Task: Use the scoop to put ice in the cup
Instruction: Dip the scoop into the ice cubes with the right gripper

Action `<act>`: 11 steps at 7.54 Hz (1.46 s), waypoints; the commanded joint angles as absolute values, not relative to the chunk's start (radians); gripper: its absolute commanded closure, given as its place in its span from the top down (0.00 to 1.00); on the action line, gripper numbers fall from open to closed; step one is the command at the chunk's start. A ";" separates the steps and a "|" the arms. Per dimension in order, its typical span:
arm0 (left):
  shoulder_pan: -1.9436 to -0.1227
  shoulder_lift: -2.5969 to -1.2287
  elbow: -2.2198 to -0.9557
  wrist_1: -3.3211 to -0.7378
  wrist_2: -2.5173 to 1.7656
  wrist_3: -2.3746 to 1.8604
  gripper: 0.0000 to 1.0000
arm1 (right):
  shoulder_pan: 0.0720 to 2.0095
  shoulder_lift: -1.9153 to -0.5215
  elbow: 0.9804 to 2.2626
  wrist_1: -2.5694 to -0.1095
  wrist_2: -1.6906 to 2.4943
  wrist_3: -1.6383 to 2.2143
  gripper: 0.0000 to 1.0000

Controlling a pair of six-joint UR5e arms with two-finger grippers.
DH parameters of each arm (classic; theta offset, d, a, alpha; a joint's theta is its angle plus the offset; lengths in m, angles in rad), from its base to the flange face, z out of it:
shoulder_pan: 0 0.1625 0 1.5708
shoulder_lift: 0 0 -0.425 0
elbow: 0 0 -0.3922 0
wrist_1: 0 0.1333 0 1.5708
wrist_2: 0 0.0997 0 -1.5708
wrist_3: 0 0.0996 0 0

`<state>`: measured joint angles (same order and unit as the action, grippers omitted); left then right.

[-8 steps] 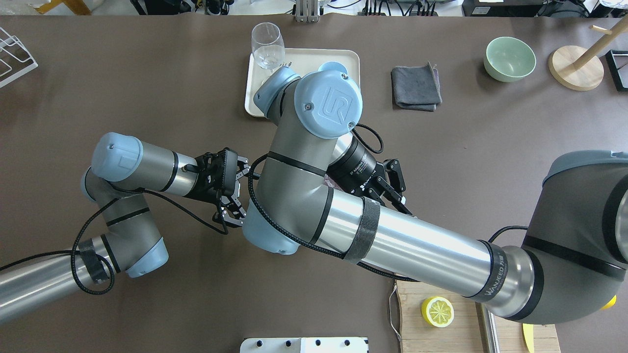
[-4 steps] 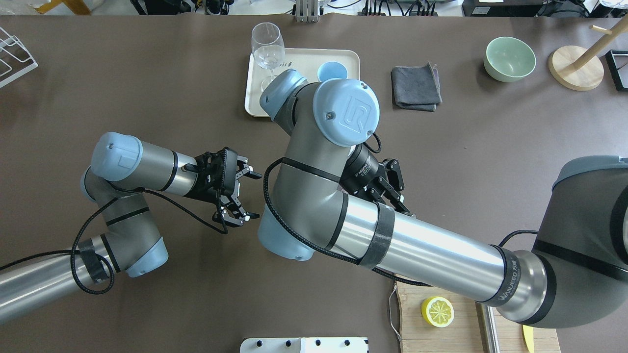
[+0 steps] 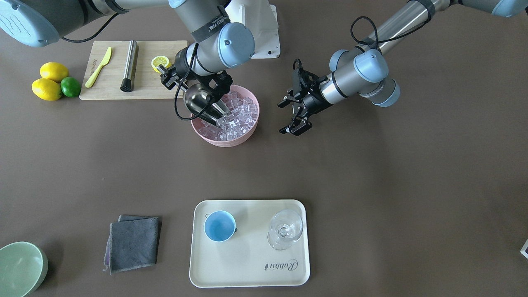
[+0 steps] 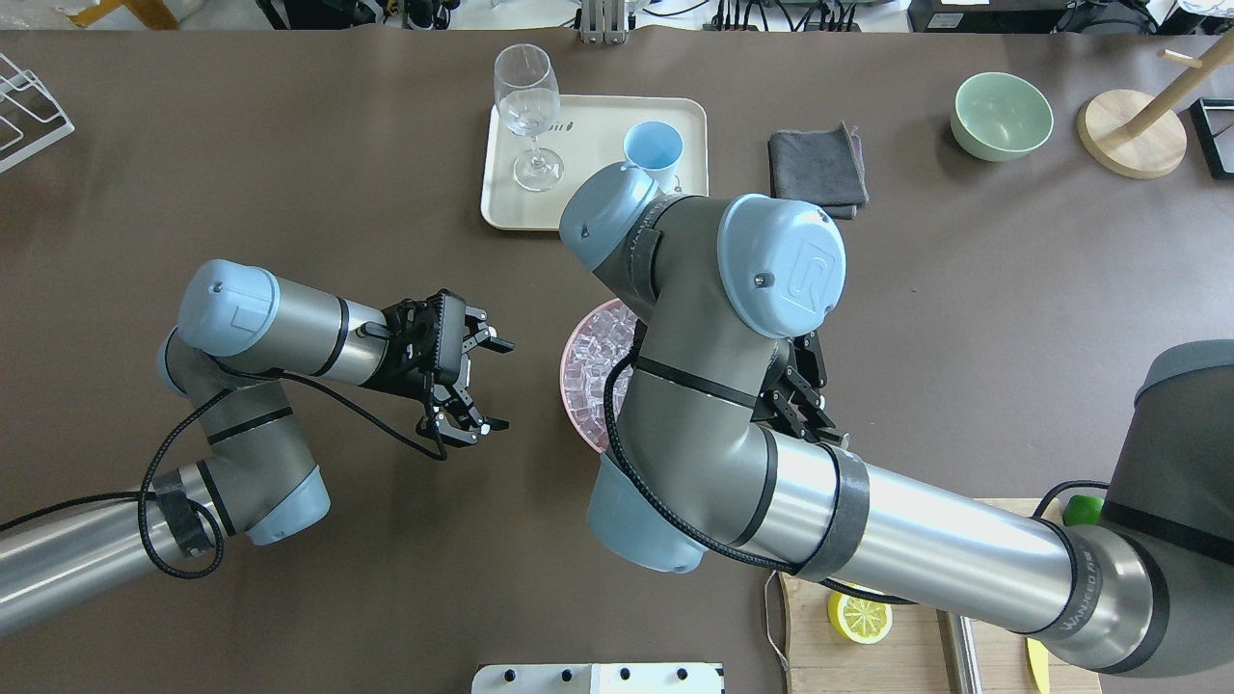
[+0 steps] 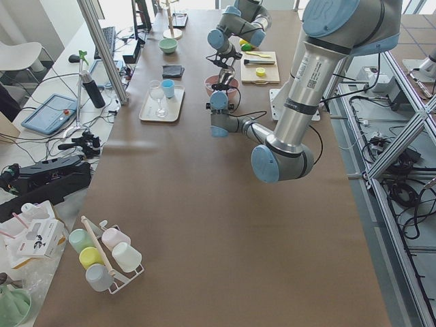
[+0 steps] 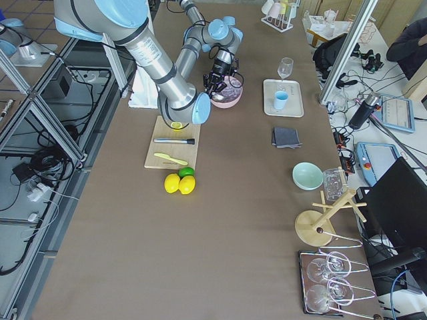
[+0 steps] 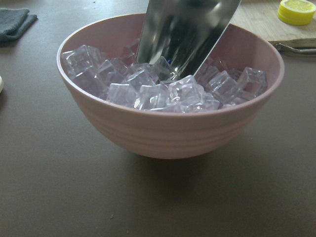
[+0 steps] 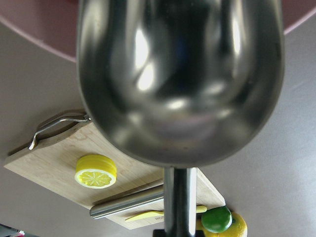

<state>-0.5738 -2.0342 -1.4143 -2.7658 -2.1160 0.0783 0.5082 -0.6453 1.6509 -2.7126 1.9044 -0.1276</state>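
The steel scoop [image 3: 201, 102] is tilted down, its tip dug into the ice [image 3: 237, 115] that fills a pink bowl [image 3: 243, 139]. My right gripper [image 3: 170, 77] is shut on the scoop's rod handle at the bowl's edge. In the left wrist view the scoop [image 7: 182, 34] stands among the ice [image 7: 148, 91]. In the right wrist view the scoop's [image 8: 177, 74] back fills the picture. My left gripper [image 3: 285, 117] is open and holds nothing, a short way beside the bowl. The light-blue cup [image 3: 220, 226] stands upright and holds nothing on a cream tray [image 3: 247, 268].
A clear stemmed glass [image 3: 285, 229] shares the tray. A wooden board [image 3: 148, 82] behind the bowl carries a lemon half [image 3: 160, 62], a yellow knife [image 3: 98, 67] and a steel cylinder [image 3: 129, 65]. Lemons and a lime [image 3: 70, 86], a grey cloth [image 3: 134, 243] and a green bowl [image 3: 20, 268] lie around.
My right arm has swung right and toward the robot in the overhead view, uncovering the cup and part of the pink bowl. The left arm has stayed put, gripper open.
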 commanded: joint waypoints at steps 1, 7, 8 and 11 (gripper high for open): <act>-0.577 -2.034 -1.414 -2.766 -2.115 0.080 0.98 | 0.500 -0.698 1.715 -2.646 1.875 -0.104 0.00; -0.577 -2.034 -1.413 -2.766 -2.117 0.080 0.98 | 0.500 -0.726 1.715 -2.514 1.868 -0.101 0.00; -0.577 -2.034 -1.414 -2.766 -2.115 0.080 0.98 | 0.500 -0.735 1.715 -2.487 1.868 -0.101 0.00; -0.577 -2.034 -1.414 -2.766 -2.114 0.080 0.98 | 0.499 -0.765 1.733 -2.467 1.861 -0.103 0.00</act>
<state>-0.5764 -2.0341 -1.4132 -2.7658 -2.1154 0.0797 0.5000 -0.7469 1.7172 -2.4746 1.8648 -0.1013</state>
